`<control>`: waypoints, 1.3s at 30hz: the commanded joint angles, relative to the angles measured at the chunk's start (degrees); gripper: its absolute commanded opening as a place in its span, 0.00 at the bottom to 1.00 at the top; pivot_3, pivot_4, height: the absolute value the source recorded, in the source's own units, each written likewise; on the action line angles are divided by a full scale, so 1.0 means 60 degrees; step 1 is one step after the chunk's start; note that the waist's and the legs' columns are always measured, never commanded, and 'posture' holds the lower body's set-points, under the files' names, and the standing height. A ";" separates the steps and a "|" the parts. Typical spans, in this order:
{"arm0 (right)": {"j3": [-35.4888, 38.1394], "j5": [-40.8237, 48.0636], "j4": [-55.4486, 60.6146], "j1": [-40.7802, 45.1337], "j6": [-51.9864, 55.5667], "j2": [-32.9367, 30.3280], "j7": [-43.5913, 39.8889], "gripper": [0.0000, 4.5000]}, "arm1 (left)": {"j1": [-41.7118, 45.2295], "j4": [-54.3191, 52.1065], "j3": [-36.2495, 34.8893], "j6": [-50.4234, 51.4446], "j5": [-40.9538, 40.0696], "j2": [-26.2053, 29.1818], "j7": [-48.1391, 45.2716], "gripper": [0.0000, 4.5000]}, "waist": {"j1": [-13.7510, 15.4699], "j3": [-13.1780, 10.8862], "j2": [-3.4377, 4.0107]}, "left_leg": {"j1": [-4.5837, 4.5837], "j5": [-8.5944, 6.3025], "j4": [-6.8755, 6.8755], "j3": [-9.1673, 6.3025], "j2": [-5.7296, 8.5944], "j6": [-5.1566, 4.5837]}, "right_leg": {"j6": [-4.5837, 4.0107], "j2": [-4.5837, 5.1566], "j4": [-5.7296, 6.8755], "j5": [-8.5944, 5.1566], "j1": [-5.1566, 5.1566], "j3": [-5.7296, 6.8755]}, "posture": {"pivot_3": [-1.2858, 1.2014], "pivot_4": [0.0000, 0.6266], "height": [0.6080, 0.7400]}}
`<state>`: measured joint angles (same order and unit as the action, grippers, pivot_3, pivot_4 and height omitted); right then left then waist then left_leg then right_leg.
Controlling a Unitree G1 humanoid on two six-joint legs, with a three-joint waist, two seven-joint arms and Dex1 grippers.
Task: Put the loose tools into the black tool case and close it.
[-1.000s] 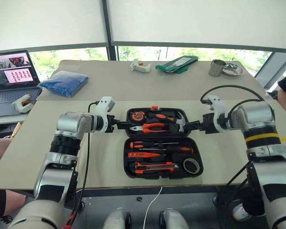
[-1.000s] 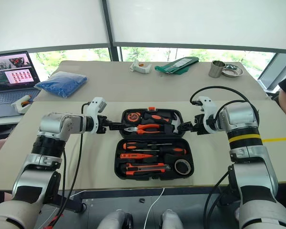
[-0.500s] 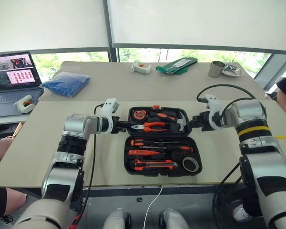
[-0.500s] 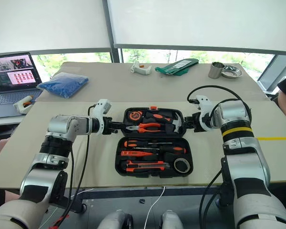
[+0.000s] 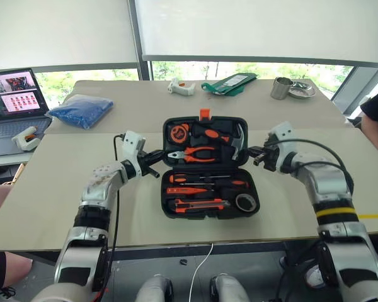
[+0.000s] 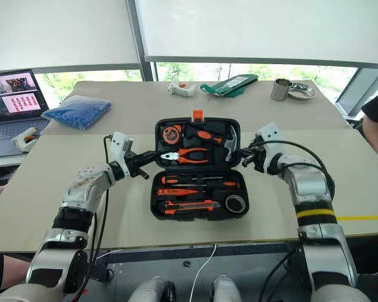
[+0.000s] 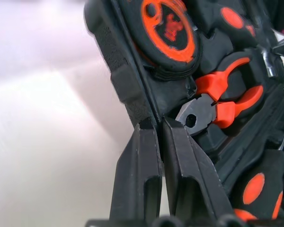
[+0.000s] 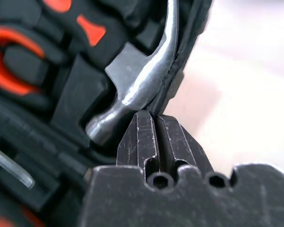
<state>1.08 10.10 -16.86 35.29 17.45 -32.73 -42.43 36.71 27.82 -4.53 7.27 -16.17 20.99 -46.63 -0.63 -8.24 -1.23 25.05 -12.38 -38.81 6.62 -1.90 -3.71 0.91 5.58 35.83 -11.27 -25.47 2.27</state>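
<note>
Windows with drawn blinds back a beige table (image 5: 57,189) carrying the work; a second table behind it holds clutter.

Left hand (image 5: 156,171): fingers pinched together against the left edge of the raised lid of the black tool case (image 5: 208,167). The left wrist view shows the fingertips (image 7: 151,130) meeting at the lid's rim beside the pliers (image 7: 217,97). Whether the rim sits between them or merely against them cannot be told.

Right hand (image 5: 257,155): fingers likewise brought together at the lid's right edge, by the hammer (image 8: 142,80) head. The lid is tilted up off the table between the two hands.

Risks, as judged:
- Both contacts are at a thin rim with near-shut fingers. If the hold is only a press, the lid may slip and drop back flat.
- Uneven lift from the two sides could twist the lid or skid the whole case along the table.
- Any tool proud of its recess could stop the halves meeting, leaving the orange latch (image 5: 205,114) unengaged.

Condition of the case: open, lying centrally near the front edge. The near half holds the screwdrivers (image 5: 205,184), utility knife (image 5: 198,204) and tape roll (image 5: 244,202), all apparently seated. No tools lie loose on the near table; closing remains.
</note>
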 commanded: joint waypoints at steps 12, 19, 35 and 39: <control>-0.0169 -0.4059 -0.0598 -0.3965 -0.9991 -0.1887 0.2694 0.20 | -0.2977 -0.0616 0.0342 -0.7165 0.0709 0.1180 -0.2247 0.37 | 0.0089 0.0000 0.0000 | -0.0080 -0.0031 -0.0014 0.0018 0.0002 -0.0049 | 0.0013 0.0018 -0.0064 -0.0012 0.0102 0.0003 | 0.52 0.24 1.00; 0.0829 -0.2045 -0.0177 -0.5338 -0.8421 -0.2246 0.1887 0.58 | -0.3320 -0.0025 -0.0373 -0.6418 0.0486 0.2069 -0.1630 0.67 | 0.0065 -0.0001 -0.0001 | -0.0149 -0.0011 -0.0015 0.0017 -0.0017 -0.0046 | -0.0053 0.0029 -0.0065 -0.0033 0.0160 0.0001 | 0.52 0.24 1.00; -0.0581 0.1209 0.5238 -0.6981 -0.2906 -0.3137 -0.2011 0.00 | 0.0923 0.3194 0.1394 -0.4645 0.2187 0.0750 -0.1312 0.01 | 0.0209 -0.0001 -0.0030 | -0.0138 -0.0020 -0.0022 0.0008 -0.0007 -0.0073 | 0.0023 0.0037 -0.0118 -0.0039 0.0192 0.0022 | 0.52 0.24 1.00; -0.1120 0.0674 0.5093 -0.6302 -0.2302 -0.2804 -0.1871 0.00 | 0.1623 0.4254 0.1727 -0.4718 0.2606 0.0532 -0.1382 0.01 | 0.0198 -0.0003 -0.0033 | -0.0123 -0.0027 -0.0020 0.0008 -0.0009 -0.0081 | 0.0064 0.0019 -0.0124 -0.0007 0.0173 0.0017 | 0.52 0.24 1.00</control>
<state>-5.78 14.58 12.87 -3.76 2.08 -50.07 -54.33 44.93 52.23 5.80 -20.12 -1.19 24.31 -54.94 0.56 -8.26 -1.43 24.31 -12.56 -38.93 6.67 -1.97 -4.19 1.16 5.67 35.09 -11.24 -24.45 2.37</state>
